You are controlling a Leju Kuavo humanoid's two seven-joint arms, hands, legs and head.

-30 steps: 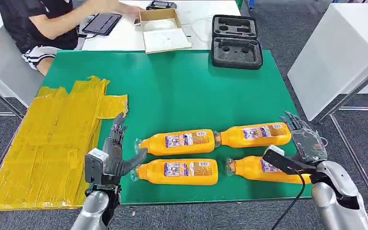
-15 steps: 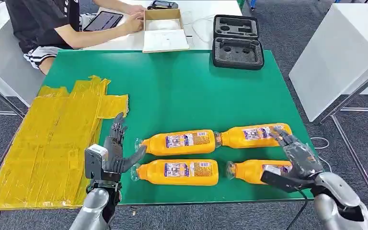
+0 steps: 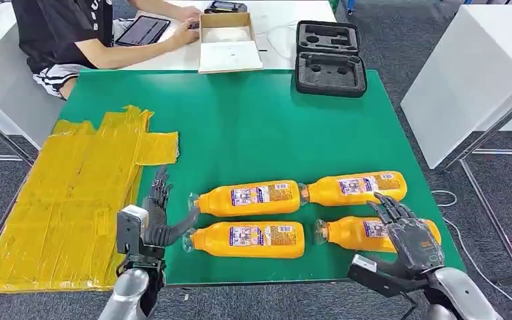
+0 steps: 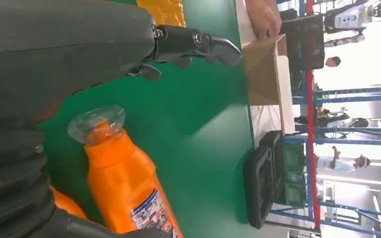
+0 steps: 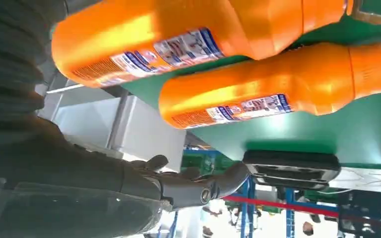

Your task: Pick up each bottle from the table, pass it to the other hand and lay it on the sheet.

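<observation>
Green table (image 3: pixel 253 133) carries four orange bottles (image 3: pixel 250 239) lying near its front edge, beside the yellow sheet (image 3: pixel 67 193). Left hand (image 3: pixel 157 217) hovers spread, empty; right hand (image 3: pixel 407 233) spreads over the nearest-right bottle (image 3: pixel 350 232).

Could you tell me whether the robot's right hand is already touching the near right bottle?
No. In the head view the right hand overlaps the near right bottle, but it hovers above the bottle without touching it.
</observation>
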